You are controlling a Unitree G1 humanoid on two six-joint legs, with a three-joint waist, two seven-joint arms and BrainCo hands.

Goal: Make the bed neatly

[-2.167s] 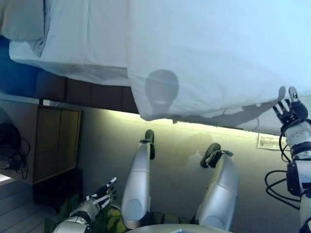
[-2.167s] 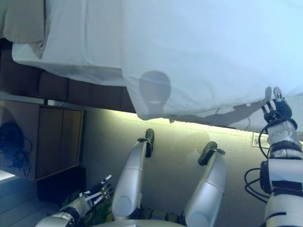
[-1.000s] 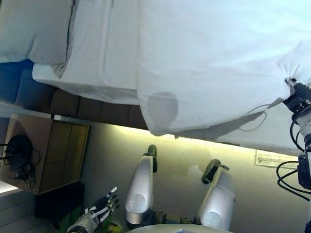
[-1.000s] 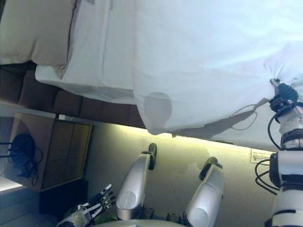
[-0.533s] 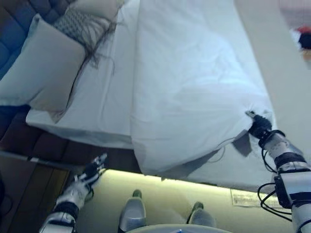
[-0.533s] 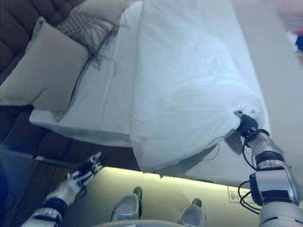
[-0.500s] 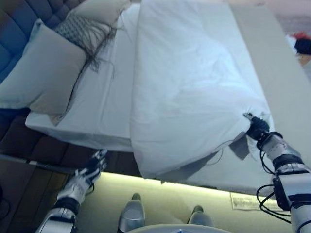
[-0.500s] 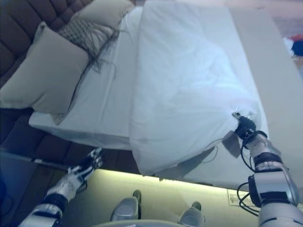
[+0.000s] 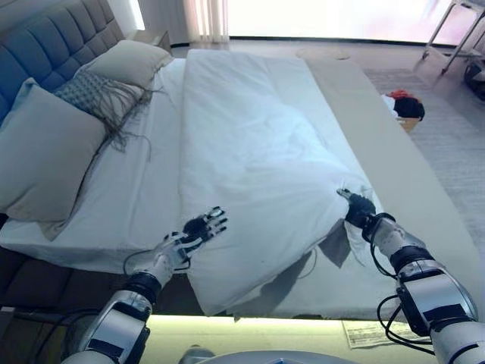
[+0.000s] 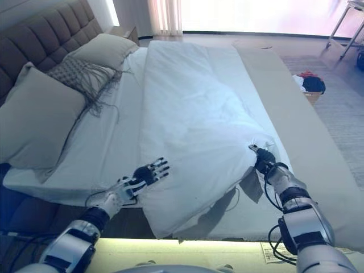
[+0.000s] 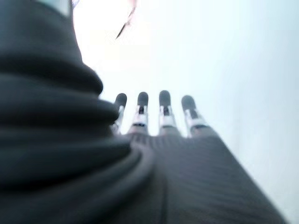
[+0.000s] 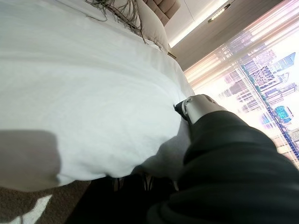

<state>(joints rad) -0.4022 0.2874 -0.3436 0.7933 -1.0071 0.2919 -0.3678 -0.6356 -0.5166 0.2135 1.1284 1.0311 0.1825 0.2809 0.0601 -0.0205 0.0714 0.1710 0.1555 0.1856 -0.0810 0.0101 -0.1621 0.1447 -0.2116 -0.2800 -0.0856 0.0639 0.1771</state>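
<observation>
Since half a second ago, both eye views are looking much farther up the bed, so the camera has tilted; the left hand [image 9: 191,233], then hanging off the near edge beside the dark bed base, is now reaching over the bed.

Left hand: it is lying over the near left edge of the white rumpled duvet [image 9: 254,163], fingers straight and spread wide, holding nothing. The left wrist view is showing its dark-tipped fingers [image 11: 140,100] extended in a row against white cloth.

Right hand [image 10: 264,161]: it is gripping the duvet's near right edge, fingers curled into a bunched fold of the cloth. The right wrist view is showing the thumb [image 12: 198,106] pressing against the white fabric gathered around it.

Duvet: it is running crosswise over the middle of the bed, creased, with its near corner drooping over the front edge. The white bottom sheet [image 9: 144,189] is lying exposed to its left.

Beige rectangular pillows [image 9: 42,155] and a grey fringed cushion [image 9: 95,95] are resting against the grey tufted headboard [image 9: 45,38]. A tan bed runner [image 9: 394,174] is lying along the duvet's right side.
</observation>
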